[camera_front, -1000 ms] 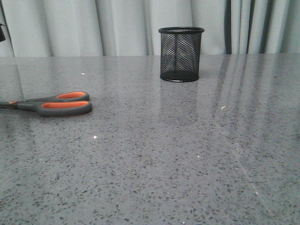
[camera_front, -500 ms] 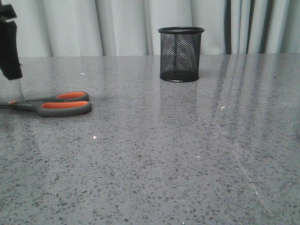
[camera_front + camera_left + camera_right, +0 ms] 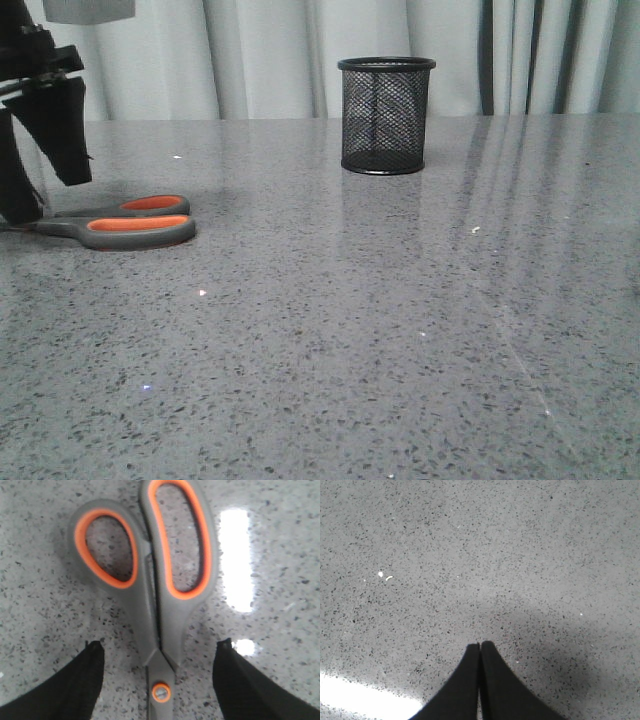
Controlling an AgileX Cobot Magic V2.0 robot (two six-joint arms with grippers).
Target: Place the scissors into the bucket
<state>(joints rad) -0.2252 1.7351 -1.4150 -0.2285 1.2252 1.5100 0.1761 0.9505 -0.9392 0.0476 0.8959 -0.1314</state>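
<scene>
The scissors [image 3: 125, 222], grey handles lined orange, lie flat on the table at the far left; their blades are hidden behind my left gripper. My left gripper [image 3: 40, 185] is open and low over them, one finger on each side. In the left wrist view the scissors [image 3: 150, 595] lie between the two open fingers [image 3: 75, 680], the orange pivot dot midway between them, gripper centre [image 3: 160, 647]. The black mesh bucket [image 3: 386, 115] stands upright at the back, centre right, empty. My right gripper [image 3: 480, 644] is shut and empty over bare table; it does not show in the front view.
The grey speckled table [image 3: 350, 330] stretches across the whole front view. A pale curtain [image 3: 260, 55] hangs behind the table's far edge. Small white specks lie on the surface.
My left gripper has come down from the top left corner to the scissors, its open fingers now on either side of them. Scissors and bucket have not moved.
</scene>
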